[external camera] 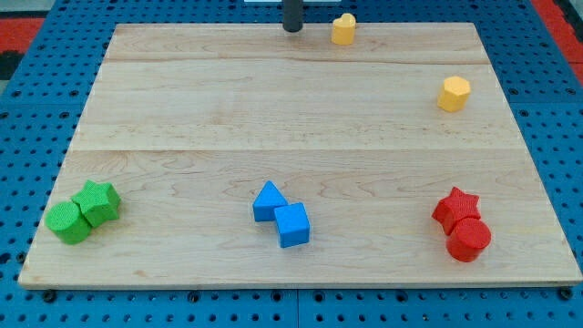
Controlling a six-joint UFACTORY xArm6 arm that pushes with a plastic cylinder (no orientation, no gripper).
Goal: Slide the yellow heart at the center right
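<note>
The yellow heart (343,29) sits at the view's top edge of the wooden board (301,109), a little right of centre. My tip (292,28) is at the top edge too, just left of the heart, with a small gap between them. A yellow hexagon block (454,94) lies at the upper right of the board.
A green star (98,201) touches a green cylinder (68,222) at the lower left. A blue triangle (268,200) touches a blue cube (292,225) at the bottom centre. A red star (456,209) touches a red cylinder (468,240) at the lower right.
</note>
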